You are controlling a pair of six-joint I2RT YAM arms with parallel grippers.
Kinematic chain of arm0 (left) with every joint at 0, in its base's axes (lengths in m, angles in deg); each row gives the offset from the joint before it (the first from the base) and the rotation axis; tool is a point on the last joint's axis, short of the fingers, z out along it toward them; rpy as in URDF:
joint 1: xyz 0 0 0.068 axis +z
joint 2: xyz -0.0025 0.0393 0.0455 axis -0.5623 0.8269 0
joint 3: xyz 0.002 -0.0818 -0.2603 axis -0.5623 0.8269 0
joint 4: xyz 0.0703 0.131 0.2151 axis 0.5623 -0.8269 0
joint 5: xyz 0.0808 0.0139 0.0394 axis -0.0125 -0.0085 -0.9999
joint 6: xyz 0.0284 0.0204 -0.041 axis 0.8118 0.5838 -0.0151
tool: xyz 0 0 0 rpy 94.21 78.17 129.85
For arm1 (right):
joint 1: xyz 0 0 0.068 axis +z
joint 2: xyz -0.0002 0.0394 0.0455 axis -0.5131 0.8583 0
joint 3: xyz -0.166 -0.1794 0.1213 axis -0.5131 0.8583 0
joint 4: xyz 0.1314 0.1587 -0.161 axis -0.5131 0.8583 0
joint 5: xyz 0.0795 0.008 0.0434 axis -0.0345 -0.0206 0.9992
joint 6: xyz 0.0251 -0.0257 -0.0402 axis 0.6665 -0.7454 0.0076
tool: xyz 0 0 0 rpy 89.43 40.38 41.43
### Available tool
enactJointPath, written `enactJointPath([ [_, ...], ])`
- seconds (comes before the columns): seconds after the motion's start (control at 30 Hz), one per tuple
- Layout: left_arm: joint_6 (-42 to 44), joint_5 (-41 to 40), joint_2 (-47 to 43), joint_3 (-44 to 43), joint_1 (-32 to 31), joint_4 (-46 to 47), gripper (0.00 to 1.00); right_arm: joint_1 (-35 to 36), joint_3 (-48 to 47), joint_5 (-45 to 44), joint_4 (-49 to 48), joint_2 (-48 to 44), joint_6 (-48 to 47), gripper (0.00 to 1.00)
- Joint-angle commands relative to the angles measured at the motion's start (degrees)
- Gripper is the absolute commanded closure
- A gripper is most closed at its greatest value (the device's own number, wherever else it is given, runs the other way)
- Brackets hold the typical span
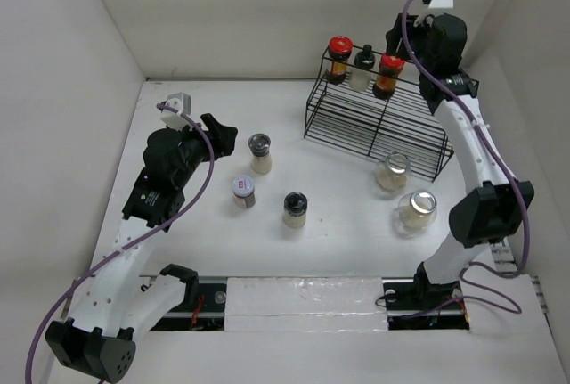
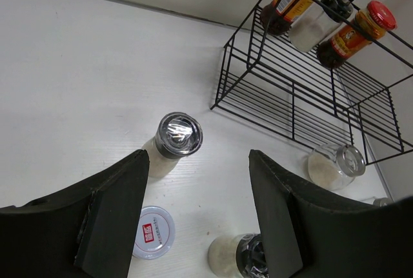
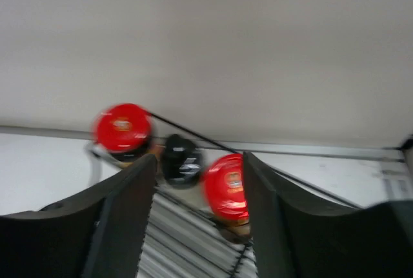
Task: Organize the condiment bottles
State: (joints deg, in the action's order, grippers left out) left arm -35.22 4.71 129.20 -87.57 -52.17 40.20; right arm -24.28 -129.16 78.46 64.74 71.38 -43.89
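Note:
Two red-lidded dark jars (image 1: 339,57) (image 1: 389,75) and a black-capped pale bottle (image 1: 362,65) stand on the top shelf of the black wire rack (image 1: 374,126). My right gripper (image 1: 401,41) hovers open and empty just above and behind them; its blurred wrist view shows the red lids (image 3: 122,126) (image 3: 226,186) and the black cap (image 3: 182,160). On the table stand two black-capped pale bottles (image 1: 260,152) (image 1: 295,208), a grey-lidded shaker (image 1: 243,191) and two squat clear jars (image 1: 393,170) (image 1: 417,210). My left gripper (image 1: 224,137) is open and empty, above and left of the nearer bottle (image 2: 179,135).
White walls enclose the table at the back and on both sides. The rack's lower shelf (image 2: 284,94) holds nothing. In the left wrist view the shaker (image 2: 153,231) sits by the left finger and a bottle (image 2: 242,255) by the right finger.

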Motion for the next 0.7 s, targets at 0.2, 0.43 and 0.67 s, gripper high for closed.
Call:
enactJointPath([
  [0.2,0.2,-2.1,-1.8,0.2,-0.1,2.0,0.41,18.6,18.8,8.6,-9.8,-9.7,-0.8,0.77],
  [0.43,-0.4,-1.4,-1.8,0.2,-0.1,2.0,0.41,31.1,35.0,9.2,-5.8,-20.9,0.3,0.29],
  [0.67,-0.4,-0.9,-1.8,0.2,-0.1,2.0,0.41,40.3,44.4,6.8,2.3,-24.3,1.7,0.22],
])
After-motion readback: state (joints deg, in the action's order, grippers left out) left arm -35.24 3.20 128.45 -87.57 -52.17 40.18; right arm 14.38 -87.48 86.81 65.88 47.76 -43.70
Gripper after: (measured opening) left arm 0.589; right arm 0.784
